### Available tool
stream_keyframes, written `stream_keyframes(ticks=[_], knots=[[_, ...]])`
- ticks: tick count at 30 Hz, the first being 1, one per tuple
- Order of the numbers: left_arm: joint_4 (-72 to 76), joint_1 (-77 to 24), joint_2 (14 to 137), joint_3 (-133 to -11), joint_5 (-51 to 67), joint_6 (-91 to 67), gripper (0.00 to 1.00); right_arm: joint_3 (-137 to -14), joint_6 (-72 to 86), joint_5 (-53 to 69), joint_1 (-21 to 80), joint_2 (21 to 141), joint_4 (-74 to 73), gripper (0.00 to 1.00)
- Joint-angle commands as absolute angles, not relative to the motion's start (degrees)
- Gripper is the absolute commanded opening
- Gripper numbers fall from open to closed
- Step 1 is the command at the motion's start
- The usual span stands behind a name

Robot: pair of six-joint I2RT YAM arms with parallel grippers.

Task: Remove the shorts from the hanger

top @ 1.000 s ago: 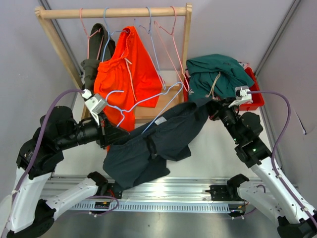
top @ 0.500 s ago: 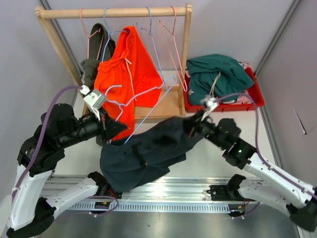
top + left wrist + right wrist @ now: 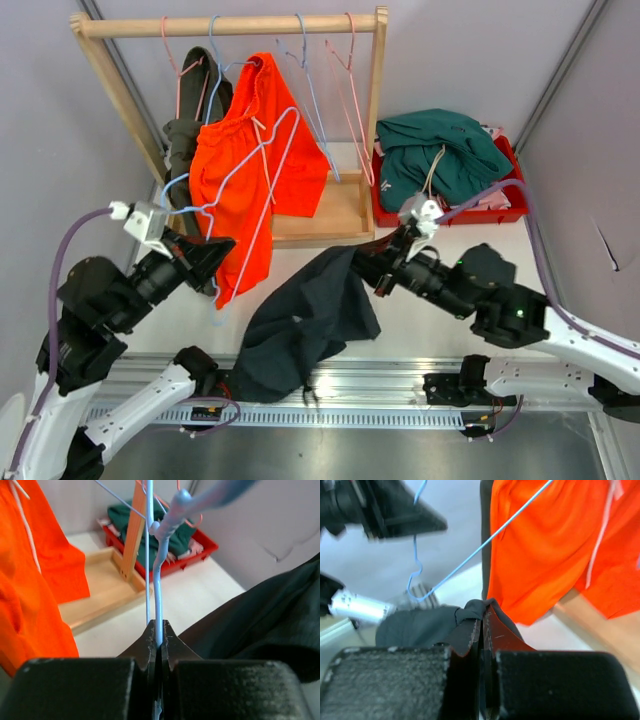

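Navy shorts (image 3: 300,320): dark, crumpled, off the hanger. One corner is pinched in my right gripper (image 3: 482,625), fingers closed on the cloth. The rest hangs from there in the air, above the table and the near rail.

Hanger (image 3: 158,595): thin blue wire, clamped between the closed fingers of my left gripper (image 3: 159,632).

Change since a second ago: the navy shorts were draped over this hanger, stretched between both grippers. The hanger is now bare and lifted, its triangle lying across the orange shorts (image 3: 255,150) in the top view. My right gripper has come in from beside the red bin (image 3: 515,200) toward the table's middle, and the navy shorts have bunched into a narrower bundle.

Surroundings: the orange shorts and olive shorts (image 3: 185,130) hang on the wooden rack (image 3: 230,25), beside bare pink and blue hangers. Teal shorts (image 3: 435,150) are piled in the red bin. The hook end of my hanger sits close to the olive pair; whether they touch I cannot tell.
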State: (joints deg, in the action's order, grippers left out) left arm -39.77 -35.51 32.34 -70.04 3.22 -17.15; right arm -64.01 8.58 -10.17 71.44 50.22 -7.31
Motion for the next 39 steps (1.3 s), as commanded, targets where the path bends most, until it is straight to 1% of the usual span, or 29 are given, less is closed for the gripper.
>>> stream_keyframes(ticks=[1,4,5,6,7,9,10,11,12,13,14,15,16,17,20,21,22,24,25,26,27,28,29,30,31,33,35,37,39], knots=[[-32.42,-35.68,29.0,-69.07,0.27,-19.51,0.0,-68.9,4.49,-15.46,71.54,49.3,-8.7,0.0],[-40.15,-35.68,32.34,-71.19,-1.41,-18.2,0.0,-73.11,0.99,-25.54,71.28,50.88,-10.46,0.0],[-41.47,-35.77,32.43,-71.19,-1.32,-17.15,0.0,-74.6,0.27,-31.23,70.5,51.67,-10.63,0.0],[-42.62,-35.77,32.17,-70.76,-1.49,-16.79,0.0,-78.88,-1.91,-32.51,66.14,52.81,-10.98,0.0],[-44.19,-35.68,30.78,-69.71,-2.02,-16.7,0.0,-81.88,-2.63,-32.0,62.0,56.48,-11.86,0.0],[-45.09,-35.68,29.1,-67.42,-3.77,-17.05,0.0,-89.43,-0.45,-19.48,50.51,61.23,-16.58,0.0],[-45.26,-35.68,27.79,-66.8,-3.87,-17.22,0.0,-96.87,0.52,-15.16,39.05,63.87,-17.31,0.0],[-45.26,-35.68,27.43,-66.01,-3.35,-17.49,0.0,-100.51,2.62,-11.81,34.06,69.12,-17.58,0.0],[-45.35,-35.68,27.33,-65.66,-3.17,-17.66,0.0,-104.2,2.81,-8.12,29.75,71.95,-17.75,0.0],[-45.44,-35.77,27.6,-65.57,-2.99,-17.75,0.0,-112.33,3.16,-7.91,22.83,75.03,-17.84,0.0],[-45.61,-35.68,27.86,-65.57,-2.64,-17.84,0.0,-117.02,3.51,-7.21,19.72,81.5,-17.84,0.0],[-45.88,-35.77,28.12,-65.65,-2.64,-18.02,0.0,-122.12,4.3,-6.69,16.99,85.13,-18.89,0.0],[-46.14,-35.68,28.82,-66.0,-2.72,-18.1,0.0,-132.35,4.48,-6.59,12.79,88.91,-19.42,0.0],[-46.32,-35.77,29.0,-65.92,-2.72,-18.19,0.0,-137.06,4.83,-6.24,11.27,96.25,-19.68,0.0],[-46.41,-35.77,29.62,-66.09,-2.99,-18.19,0.0,-148.49,5.19,-4.14,8.1,105.7,-17.06,0.0],[-46.41,-35.77,29.79,-66.18,-3.42,-18.19,0.0,-148.97,5.01,-2.91,7.65,110.08,-14.53,0.0],[-46.49,-35.77,30.14,-66.27,-3.78,-18.11,0.0,-148.45,4.84,-2.55,7.47,111.61,-13.63,0.0],[-46.06,-35.68,31.11,-66.18,-5.0,-18.02,0.0,-143.64,5.97,-2.46,6.95,113.63,-13.36,0.0],[-45.53,-35.77,31.55,-66.18,-5.36,-17.84,0.0,-140.48,8.15,-2.03,6.94,113.29,-13.45,0.05],[-45.09,-35.68,32.07,-66.18,-5.88,-17.75,0.0,-136.36,9.13,-0.8,6.86,112.33,-13.01,0.24],[-44.65,-35.68,33.47,-66.27,-6.41,-17.75,0.0,-125.53,10.01,-0.62,6.94,110.85,-10.31,0.92],[-43.78,-35.77,34.27,-66.53,-7.81,-17.67,0.01,-119.24,10.98,-0.7,7.12,106.74,-8.02,0.99],[-43.25,-35.68,35.23,-66.88,-8.61,-17.58,0.0,-112.74,12.73,-0.7,7.38,104.44,-5.21,1.0],[-42.89,-35.68,37.68,-67.75,-9.66,-17.49,0.0,-100.49,13.18,-0.62,7.82,101.8,1.43,0.99],[-42.8,-35.68,39.01,-68.29,-11.93,-17.4,0.0,-95.24,13.71,-0.96,8.08,97.17,4.1,1.0],[-42.89,-35.68,43.39,-71.61,-14.57,-17.23,0.0,-84.09,15.11,-0.88,8.35,93.18,8.26,0.99],[-42.1,-35.68,46.39,-75.29,-17.47,-16.35,0.0,-78.78,16.43,-2.02,8.44,88.19,8.44,1.0],[-40.53,-35.51,51.29,-76.81,-18.1,-14.95,0.0,-71.24,17.14,-2.37,8.7,84.66,8.61,0.99],[-38.42,-35.42,54.74,-81.1,-18.11,-14.15,0.0,-66.12,18.19,-2.29,9.14,78.86,9.67,0.99]])
